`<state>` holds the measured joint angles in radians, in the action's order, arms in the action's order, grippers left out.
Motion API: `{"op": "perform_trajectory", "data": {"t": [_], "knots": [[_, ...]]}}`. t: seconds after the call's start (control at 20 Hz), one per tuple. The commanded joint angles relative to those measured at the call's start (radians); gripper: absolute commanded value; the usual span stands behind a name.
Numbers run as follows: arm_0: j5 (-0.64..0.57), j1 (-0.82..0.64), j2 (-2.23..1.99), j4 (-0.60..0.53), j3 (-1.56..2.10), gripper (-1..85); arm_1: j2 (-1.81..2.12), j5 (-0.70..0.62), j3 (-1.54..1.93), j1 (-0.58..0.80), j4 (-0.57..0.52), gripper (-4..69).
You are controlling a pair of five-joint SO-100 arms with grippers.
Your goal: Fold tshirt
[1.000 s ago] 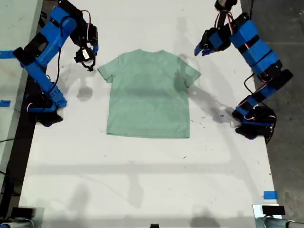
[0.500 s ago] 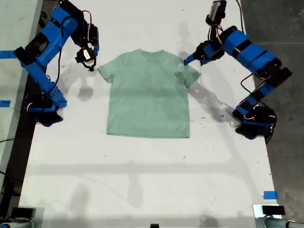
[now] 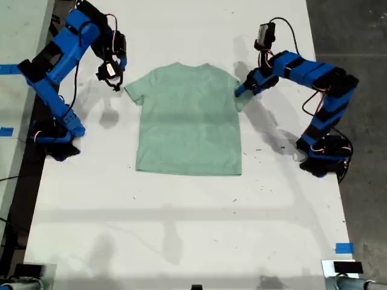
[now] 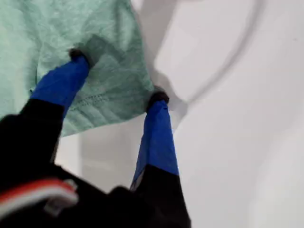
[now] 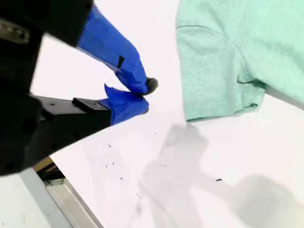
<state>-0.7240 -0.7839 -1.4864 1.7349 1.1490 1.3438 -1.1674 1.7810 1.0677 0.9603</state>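
Shirt: the small pale mint-green cotton-like tshirt lies flat, front up, on the white worktop, neck toward the far edge, both sleeves spread out.

First end effector: my first gripper is down at the tshirt's sleeve on the exterior view's right. Its two blue fingers stand apart, one tip pressing on the cloth, the other at the sleeve's outer edge. It holds nothing yet. I judge it straddles the sleeve so that it can pinch it and carry it inward for the first fold.

Second end effector: my second gripper hangs just beside the other sleeve, clear of the cloth, with its blue fingertips together and nothing between them. It looks to be waiting for its own side.

Fold progress: no fold is made so far, by how the tshirt lies.

Writing: no brand, label or print can be read on the tshirt or on the arms.
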Motion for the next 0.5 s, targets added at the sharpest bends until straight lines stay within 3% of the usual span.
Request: {"op": "perform_trajectory", "data": {"t": [0.0, 0.3, 0.45], "knots": [[0.006, 0.034, -0.009, -0.008, -0.005, 0.0, -0.054, -0.025, -0.069, 0.008, 0.003, 7.0], [0.017, 0.049, -0.009, -0.012, 0.003, 0.0, -0.107, -0.020, -0.140, -0.011, 0.048, -1.9], [0.023, 0.054, -0.011, -0.012, 0.012, 0.0, -0.101, 0.000, -0.166, -0.017, 0.092, -1.9]]}}
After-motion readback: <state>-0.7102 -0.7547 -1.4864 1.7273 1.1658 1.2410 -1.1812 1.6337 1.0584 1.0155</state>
